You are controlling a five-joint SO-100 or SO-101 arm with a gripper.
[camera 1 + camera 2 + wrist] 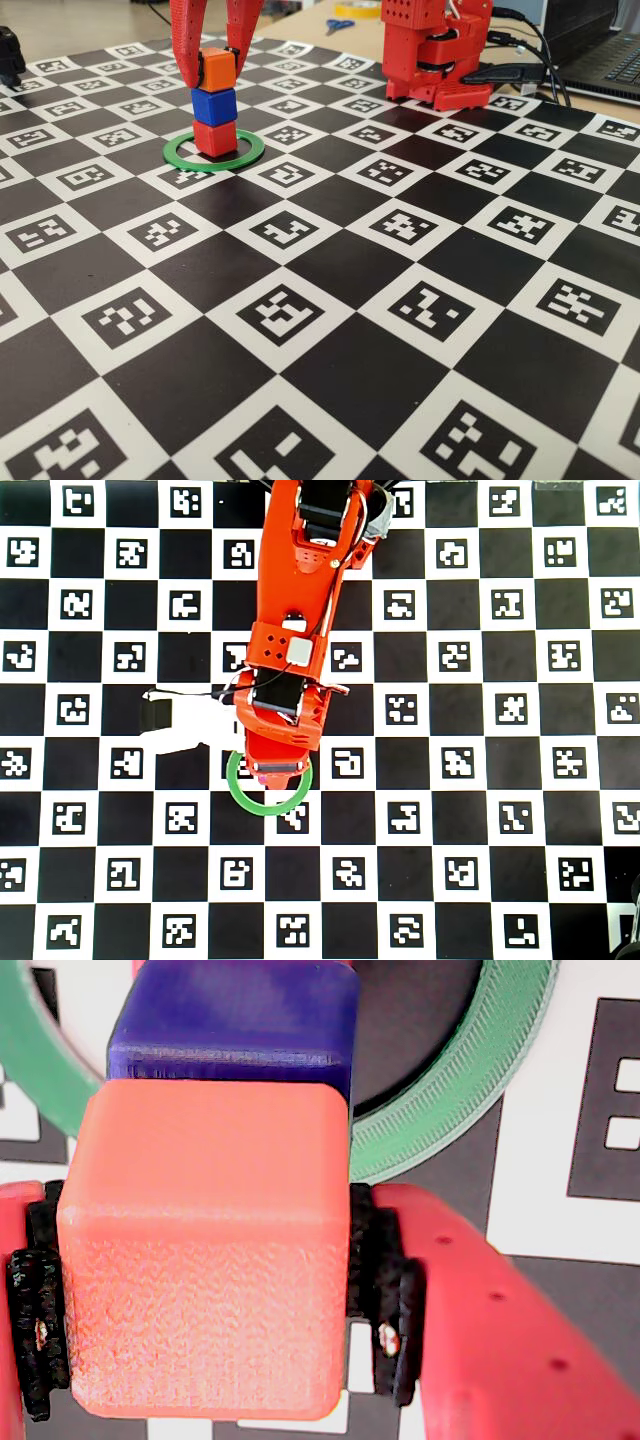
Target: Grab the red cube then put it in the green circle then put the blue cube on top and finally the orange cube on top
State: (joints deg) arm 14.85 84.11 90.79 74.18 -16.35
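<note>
The red cube [214,138] stands inside the green circle [213,150] on the checkered board. The blue cube [214,106] sits on top of it. The orange cube [217,70] rests on the blue cube, and my gripper [211,68] is shut on its sides from above. In the wrist view the orange cube [205,1250] fills the space between my black-padded fingers [385,1290], with the blue cube [240,1020] below it and the green circle [450,1110] around. In the overhead view my arm hides the stack; only part of the green circle [240,792] shows.
The board [330,300] is a black-and-white checker of marker squares. The red arm base [440,50] stands at the back right, with cables, a laptop [610,60] and scissors [338,25] behind it. A white motor piece [185,725] juts left of the arm in the overhead view.
</note>
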